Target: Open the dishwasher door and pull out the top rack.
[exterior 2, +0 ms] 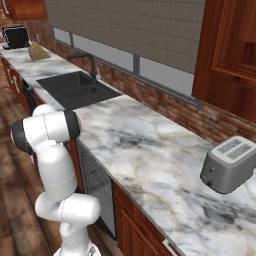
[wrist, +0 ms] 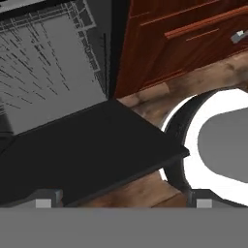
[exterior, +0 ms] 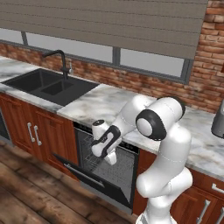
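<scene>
The dishwasher door (exterior: 85,175) is a black panel tilted partly open, with its grey bar handle (exterior: 81,173) at the outer edge. In the hand view the door (wrist: 87,150) spreads below my fingers. Grey wire grid fills the open tub (exterior: 94,159); I cannot tell the top rack from the lower one there. The hand view shows that wire grid (wrist: 43,68) at the upper left, inside the tub. My gripper (exterior: 110,159) hangs in front of the opening, above the door's hinge side. It is open (wrist: 123,199), with nothing between the fingertips (wrist: 48,199).
Reddish-brown cabinets (exterior: 33,131) flank the dishwasher on both sides. A marble counter (exterior: 100,103) with a black sink (exterior: 48,85) runs above. A toaster (exterior 2: 229,164) stands on the counter at the right. Wooden floor (exterior: 30,192) lies in front of the door.
</scene>
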### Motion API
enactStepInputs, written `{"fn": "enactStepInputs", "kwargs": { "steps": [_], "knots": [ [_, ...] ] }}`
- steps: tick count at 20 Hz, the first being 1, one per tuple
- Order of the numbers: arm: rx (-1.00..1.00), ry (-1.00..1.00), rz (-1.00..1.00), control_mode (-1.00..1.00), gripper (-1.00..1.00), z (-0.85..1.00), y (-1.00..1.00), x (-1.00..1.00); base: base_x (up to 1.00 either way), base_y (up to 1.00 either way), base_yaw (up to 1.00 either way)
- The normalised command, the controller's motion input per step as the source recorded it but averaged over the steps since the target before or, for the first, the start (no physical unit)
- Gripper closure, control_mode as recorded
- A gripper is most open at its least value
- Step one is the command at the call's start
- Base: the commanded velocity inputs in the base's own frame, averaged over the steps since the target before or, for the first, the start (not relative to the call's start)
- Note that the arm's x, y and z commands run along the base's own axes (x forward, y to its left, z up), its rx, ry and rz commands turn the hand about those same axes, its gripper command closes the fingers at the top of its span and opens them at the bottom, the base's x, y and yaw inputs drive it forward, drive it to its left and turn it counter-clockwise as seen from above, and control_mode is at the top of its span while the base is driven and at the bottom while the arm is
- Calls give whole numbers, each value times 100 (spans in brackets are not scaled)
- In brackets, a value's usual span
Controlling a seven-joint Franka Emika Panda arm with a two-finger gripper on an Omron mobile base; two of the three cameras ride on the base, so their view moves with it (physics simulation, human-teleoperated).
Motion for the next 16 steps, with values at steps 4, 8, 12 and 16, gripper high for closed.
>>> {"fn": "enactStepInputs", "kwargs": {
  "steps": [4, 8, 12, 16],
  "knots": [
    [-18, -26, -11, -100, -100, -4, -26, 14, 0, 0, 0],
    [-17, -27, -1, -100, -100, -12, -7, 9, 0, 0, 0],
    [-7, -9, 0, -100, -100, 0, -4, 46, 0, 0, 0],
    [0, 0, 0, -100, -100, -2, -2, 39, 0, 0, 0]
  ]
}}
